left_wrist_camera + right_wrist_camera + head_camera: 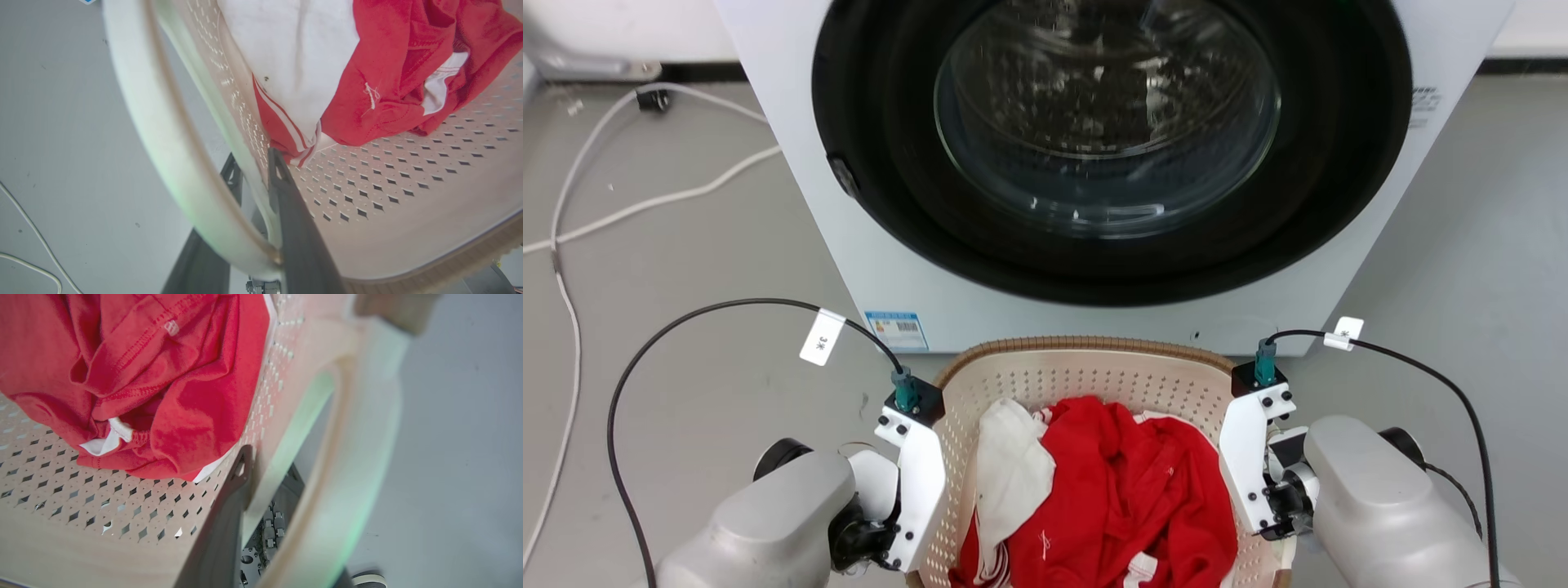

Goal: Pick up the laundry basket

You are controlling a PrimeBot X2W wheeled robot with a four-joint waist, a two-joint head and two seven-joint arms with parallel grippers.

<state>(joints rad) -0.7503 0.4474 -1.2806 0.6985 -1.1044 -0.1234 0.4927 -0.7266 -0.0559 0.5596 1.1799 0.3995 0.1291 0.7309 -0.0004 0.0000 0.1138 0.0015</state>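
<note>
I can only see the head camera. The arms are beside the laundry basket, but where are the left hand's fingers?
Observer: The left hand straddles the laundry basket wall: one finger inside, one outside by the white handle.
Operator: And the other one?
Observer: Same: the right hand has the wall between its fingers.
Operator: Are clothes in the way?
Observer: The white-striped hem of a red garment lies right beside the left hand's inner fingertip.
</note>
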